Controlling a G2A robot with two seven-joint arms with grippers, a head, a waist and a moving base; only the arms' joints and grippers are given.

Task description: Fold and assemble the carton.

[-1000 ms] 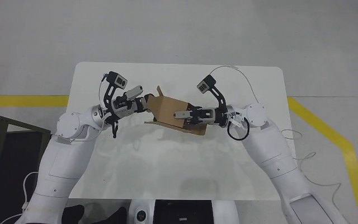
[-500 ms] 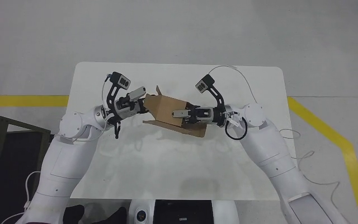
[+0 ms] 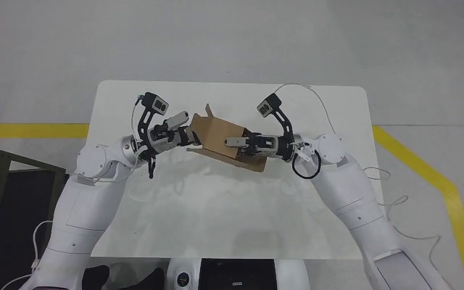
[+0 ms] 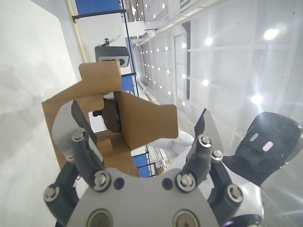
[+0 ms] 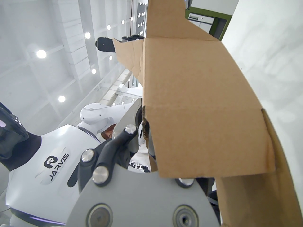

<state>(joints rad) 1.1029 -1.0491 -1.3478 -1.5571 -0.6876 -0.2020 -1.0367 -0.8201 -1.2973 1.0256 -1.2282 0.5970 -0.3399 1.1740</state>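
Observation:
A brown cardboard carton (image 3: 217,136) hangs between both arms over the middle of the white table (image 3: 217,210), its end flaps loose. My right gripper (image 3: 236,142) is shut on the carton's right wall; one finger (image 5: 132,121) presses the carton (image 5: 194,109), and the other is hidden behind the cardboard. My left gripper (image 3: 185,130) sits at the carton's left end. In the left wrist view that left gripper (image 4: 139,109) is open, with a carton flap (image 4: 146,121) lying between its spread fingers, untouched.
A thin white cable (image 3: 319,101) runs over the table's far right part. The table's near half and far left lie bare. Yellow floor tape (image 3: 43,130) runs past both sides of the table.
The carton has barely moved, and the flap that hung at its near left still sticks out. The left gripper moved closer to the carton's end.

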